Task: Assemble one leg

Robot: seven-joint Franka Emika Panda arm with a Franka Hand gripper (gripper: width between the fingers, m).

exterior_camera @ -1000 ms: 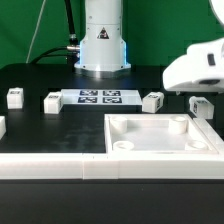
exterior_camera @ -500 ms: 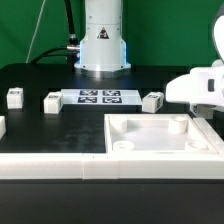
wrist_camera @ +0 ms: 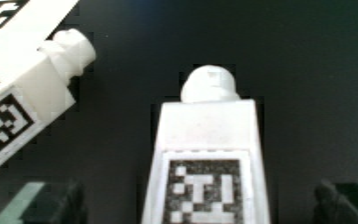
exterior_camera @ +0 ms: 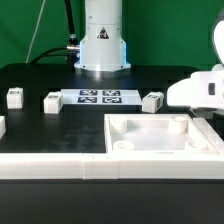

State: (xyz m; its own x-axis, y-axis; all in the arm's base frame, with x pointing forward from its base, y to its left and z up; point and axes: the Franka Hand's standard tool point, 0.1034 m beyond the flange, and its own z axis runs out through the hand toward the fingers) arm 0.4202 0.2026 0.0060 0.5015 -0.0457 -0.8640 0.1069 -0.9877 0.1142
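One low arm (exterior_camera: 200,90), its tool (wrist_camera: 194,200) wide astride the leg (wrist_camera: 206,140).

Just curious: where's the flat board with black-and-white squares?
In the exterior view, the marker board lies in front of the arm's base, between a leg on that view's left and another leg on its right.

Small white oblong plastic leg (wrist_camera: 202,150), rounded peg at one end, lies flat on black bench (wrist_camera: 309,60), black-and-white square tag facing wrist camera. Second matching leg (wrist_camera: 34,90) near, angled, apart.
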